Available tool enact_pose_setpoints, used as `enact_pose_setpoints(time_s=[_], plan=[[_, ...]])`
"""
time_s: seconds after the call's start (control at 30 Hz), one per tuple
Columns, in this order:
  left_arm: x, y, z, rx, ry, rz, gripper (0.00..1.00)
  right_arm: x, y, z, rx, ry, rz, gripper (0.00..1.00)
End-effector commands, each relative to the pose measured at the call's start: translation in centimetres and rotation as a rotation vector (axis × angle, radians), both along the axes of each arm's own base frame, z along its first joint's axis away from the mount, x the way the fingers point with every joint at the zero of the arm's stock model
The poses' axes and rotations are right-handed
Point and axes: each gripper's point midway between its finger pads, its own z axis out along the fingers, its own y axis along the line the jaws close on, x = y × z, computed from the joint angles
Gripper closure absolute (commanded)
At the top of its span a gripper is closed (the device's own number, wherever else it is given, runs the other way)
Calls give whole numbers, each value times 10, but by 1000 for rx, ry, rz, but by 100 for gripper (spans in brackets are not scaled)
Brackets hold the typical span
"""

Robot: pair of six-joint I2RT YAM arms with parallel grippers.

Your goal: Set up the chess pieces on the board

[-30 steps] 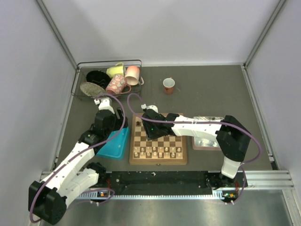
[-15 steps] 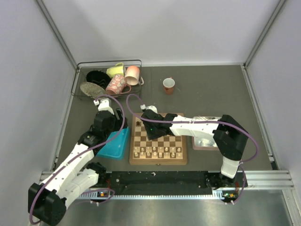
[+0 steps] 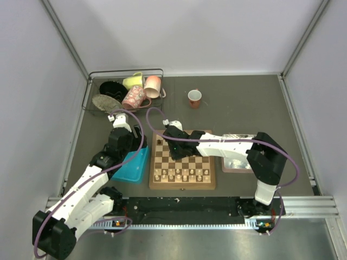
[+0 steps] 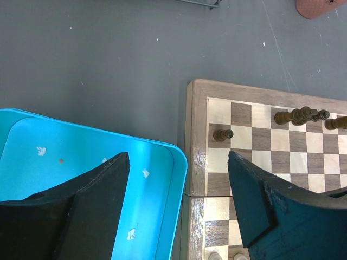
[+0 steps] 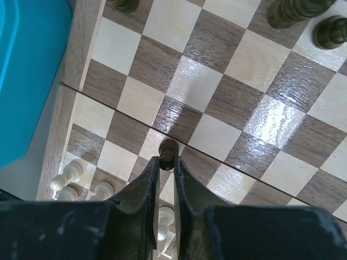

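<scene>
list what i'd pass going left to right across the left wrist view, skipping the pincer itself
blue tray → board's wooden edge → lone dark chess piece → cluster of dark chess pieces

One board (image 3: 182, 186), one blue tray (image 3: 130, 170), one wire basket (image 3: 126, 71), one lone cup (image 3: 194, 98).

1. Robotics lab test cell: plain pale wall panels (image 3: 190, 32) on aluminium frame posts (image 3: 64, 37) enclose a dark grey tabletop (image 3: 244, 103).
2. White-and-black left arm (image 3: 87, 181) and right arm (image 3: 227, 145) stand bolted to its near-edge black rail (image 3: 184, 206).
</scene>
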Motion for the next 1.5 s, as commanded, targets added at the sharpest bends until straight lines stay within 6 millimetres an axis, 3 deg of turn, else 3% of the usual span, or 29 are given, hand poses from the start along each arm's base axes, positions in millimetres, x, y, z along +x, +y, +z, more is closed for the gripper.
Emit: enact_pose_setpoints(time_s=[0.0, 0.2, 0.37, 0.53, 0.7, 1.03, 1.47], plan=[[3, 1, 4, -4, -28, 2, 22, 11, -8, 37, 67, -88, -48, 92], [4, -2, 3, -12, -26, -5, 22, 37, -69, 39, 39, -100, -175, 92], [4, -1, 4, -8, -32, -4, 22, 55, -119, 28, -27, -88, -271, 92], [3, 1, 4, -3, -34, -1, 21, 69, -147, 23, -57, -85, -328, 92], [3, 1, 3, 2, -32, -2, 20, 80, -155, 27, -51, -90, -354, 92], [3, 3, 2, 12, -31, 4, 19, 93, -152, 22, -68, -86, -356, 92], [3, 2, 3, 10, -33, 1, 19, 93, -148, 13, -75, -67, -341, 91]])
